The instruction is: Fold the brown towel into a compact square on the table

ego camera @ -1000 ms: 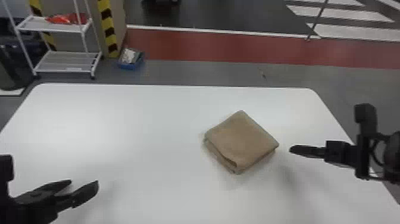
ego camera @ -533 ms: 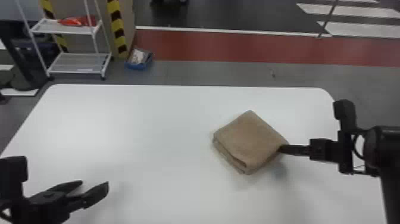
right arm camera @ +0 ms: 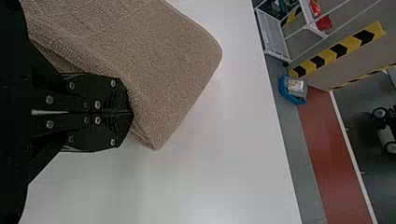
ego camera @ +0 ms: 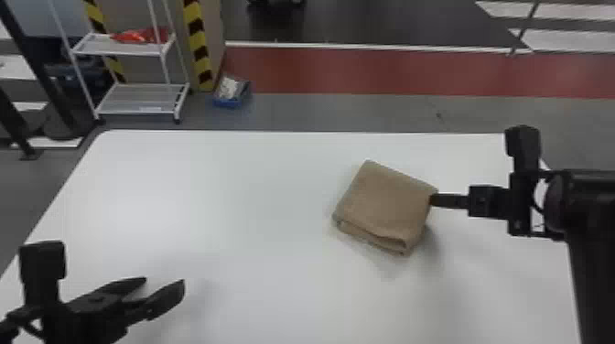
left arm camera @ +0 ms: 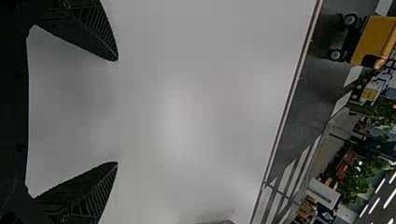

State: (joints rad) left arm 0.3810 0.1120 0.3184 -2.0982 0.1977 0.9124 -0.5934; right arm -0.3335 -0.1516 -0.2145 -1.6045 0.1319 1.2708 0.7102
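Observation:
The brown towel [ego camera: 389, 206], folded into a thick, roughly square bundle, lies right of centre on the white table [ego camera: 206, 192]. My right gripper [ego camera: 432, 200] touches the towel's right side, low over the tabletop. In the right wrist view the two fingers of the right gripper [right arm camera: 132, 112] are pressed together, their tips against the edge of the towel [right arm camera: 163, 70]; no cloth can be made out between them. Over the table's near left part is my left gripper [ego camera: 164, 280], away from the towel. The left wrist view has the left gripper [left arm camera: 117, 112] wide apart above bare tabletop.
Beyond the table's far edge stand a white shelf rack [ego camera: 137, 98] and a blue bin [ego camera: 232, 94] on the floor. Table surface stretches between the left gripper and the towel.
My right gripper has moved left from beside the towel to contact with it. The towel has turned counterclockwise and shifted slightly left on the table. The head view has swung a little left.

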